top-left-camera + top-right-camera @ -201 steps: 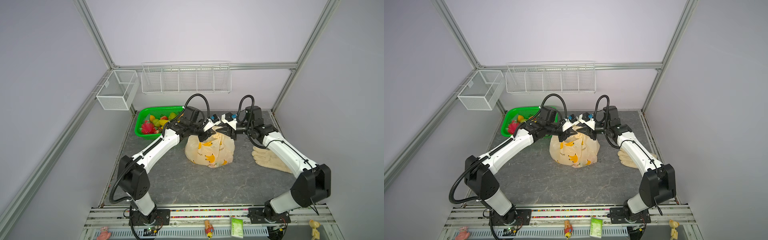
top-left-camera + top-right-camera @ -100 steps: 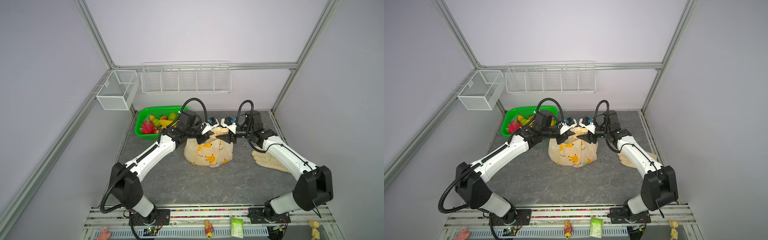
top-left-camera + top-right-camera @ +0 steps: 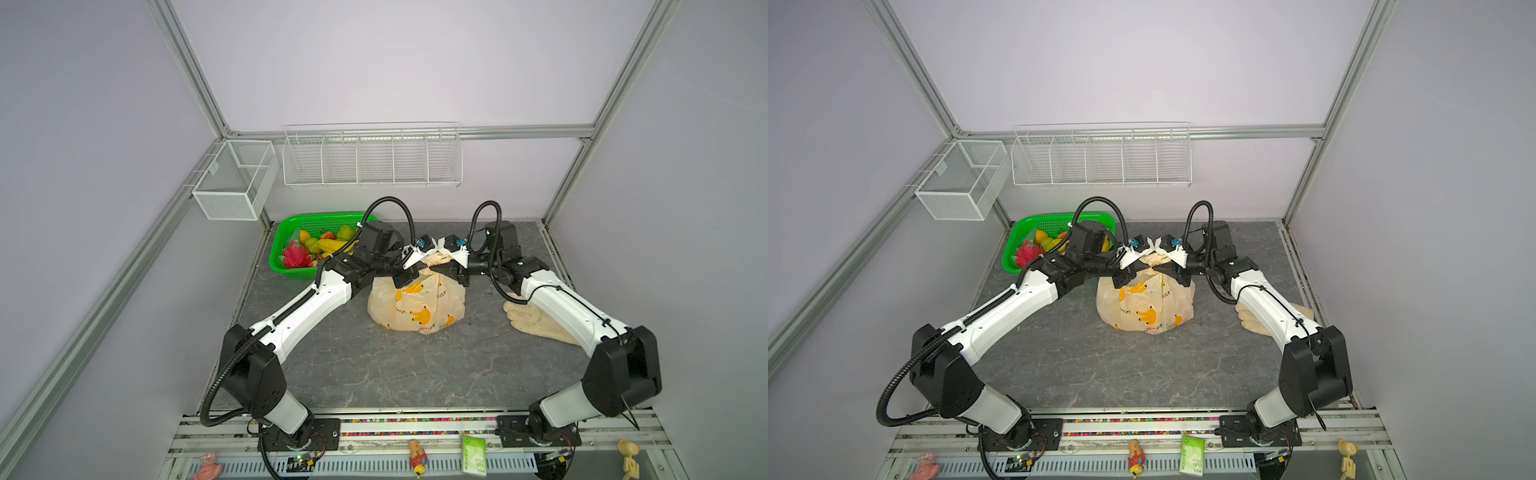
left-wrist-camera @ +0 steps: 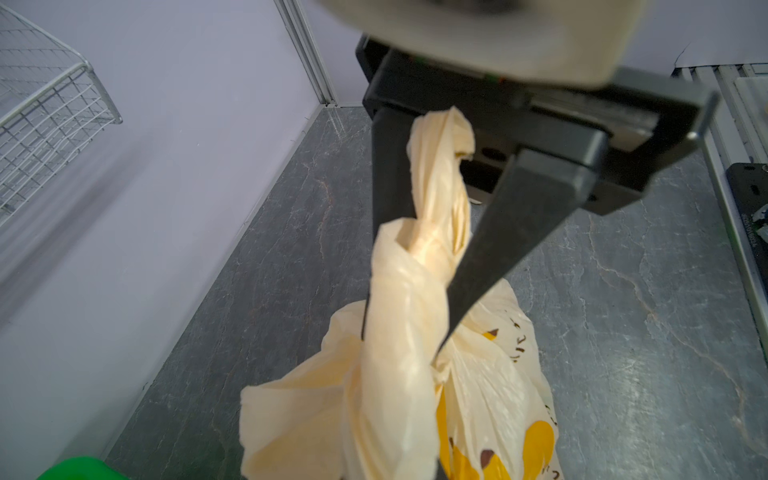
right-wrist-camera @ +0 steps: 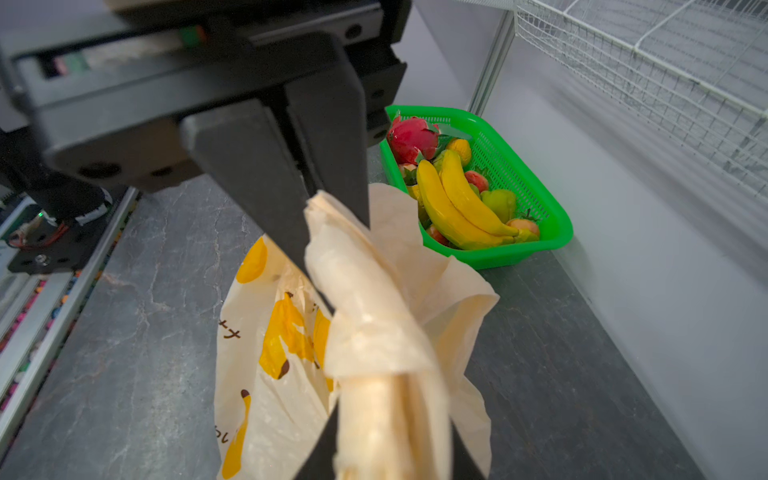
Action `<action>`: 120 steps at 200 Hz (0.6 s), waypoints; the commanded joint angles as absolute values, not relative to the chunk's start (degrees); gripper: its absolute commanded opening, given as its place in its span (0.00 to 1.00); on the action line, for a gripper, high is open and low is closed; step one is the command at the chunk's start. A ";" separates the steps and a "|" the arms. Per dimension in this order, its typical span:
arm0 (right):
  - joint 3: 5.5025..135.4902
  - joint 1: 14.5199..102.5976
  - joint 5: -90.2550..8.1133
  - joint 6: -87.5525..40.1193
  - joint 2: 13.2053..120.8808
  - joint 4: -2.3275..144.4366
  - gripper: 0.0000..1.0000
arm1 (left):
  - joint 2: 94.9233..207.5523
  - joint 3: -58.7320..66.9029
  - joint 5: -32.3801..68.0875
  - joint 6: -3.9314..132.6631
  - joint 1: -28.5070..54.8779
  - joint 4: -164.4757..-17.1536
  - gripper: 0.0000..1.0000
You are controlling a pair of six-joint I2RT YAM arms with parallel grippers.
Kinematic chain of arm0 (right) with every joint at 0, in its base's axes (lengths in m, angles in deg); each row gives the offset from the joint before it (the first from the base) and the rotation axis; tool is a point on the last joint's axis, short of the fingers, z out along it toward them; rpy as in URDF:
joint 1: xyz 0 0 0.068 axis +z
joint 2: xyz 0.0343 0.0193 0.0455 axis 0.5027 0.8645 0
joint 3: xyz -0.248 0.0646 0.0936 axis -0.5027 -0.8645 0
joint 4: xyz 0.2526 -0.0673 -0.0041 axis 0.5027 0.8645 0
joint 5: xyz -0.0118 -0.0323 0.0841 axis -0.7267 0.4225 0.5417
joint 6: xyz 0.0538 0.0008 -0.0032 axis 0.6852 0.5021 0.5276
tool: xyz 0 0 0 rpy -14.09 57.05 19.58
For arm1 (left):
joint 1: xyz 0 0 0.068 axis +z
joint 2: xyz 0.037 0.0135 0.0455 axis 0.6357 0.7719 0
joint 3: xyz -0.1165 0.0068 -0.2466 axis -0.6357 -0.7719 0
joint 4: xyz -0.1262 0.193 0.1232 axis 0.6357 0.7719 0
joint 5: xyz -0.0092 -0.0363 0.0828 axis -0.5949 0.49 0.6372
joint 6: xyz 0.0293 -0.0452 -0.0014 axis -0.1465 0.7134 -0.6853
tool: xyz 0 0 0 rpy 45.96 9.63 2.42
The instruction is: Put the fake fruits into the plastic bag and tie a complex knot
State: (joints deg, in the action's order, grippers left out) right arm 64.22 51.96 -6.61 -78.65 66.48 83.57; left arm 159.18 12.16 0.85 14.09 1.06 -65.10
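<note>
The plastic bag (image 3: 415,305) (image 3: 1146,305) sits bulging mid-table, cream with printed bananas; its contents do not show. Its two handles (image 3: 434,259) rise between my grippers and wrap round each other in a loose knot (image 4: 409,266). My left gripper (image 3: 407,277) (image 5: 332,232) is shut on one handle from the left. My right gripper (image 3: 455,276) (image 5: 390,453) is closing on the other rolled handle (image 5: 382,415), with black fingers (image 5: 320,449) on either side of it. The fake fruits (image 3: 320,245) (image 5: 457,195) lie in the green basket: bananas, a dragon fruit, a pear.
The green mesh basket (image 3: 286,266) (image 3: 1013,266) stands at the back left by the wall. A cream rubber glove (image 3: 536,324) lies under my right forearm. Wire baskets (image 3: 372,160) (image 3: 232,183) hang on the back and left walls. Small toys line the front rail.
Both grippers stay at the bag's top. The left arm's elbow has swung out to the left and lower.
</note>
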 commanded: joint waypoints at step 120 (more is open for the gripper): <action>65.38 52.24 -6.23 -80.08 64.41 85.67 0.07 | 156.77 10.04 14.97 5.75 0.53 -61.56 0.47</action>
State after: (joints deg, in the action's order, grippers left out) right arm 64.25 52.09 -8.03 -78.06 66.03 84.02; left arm 155.79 9.54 11.98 8.86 0.69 -63.09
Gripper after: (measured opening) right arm 0.068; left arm 0.486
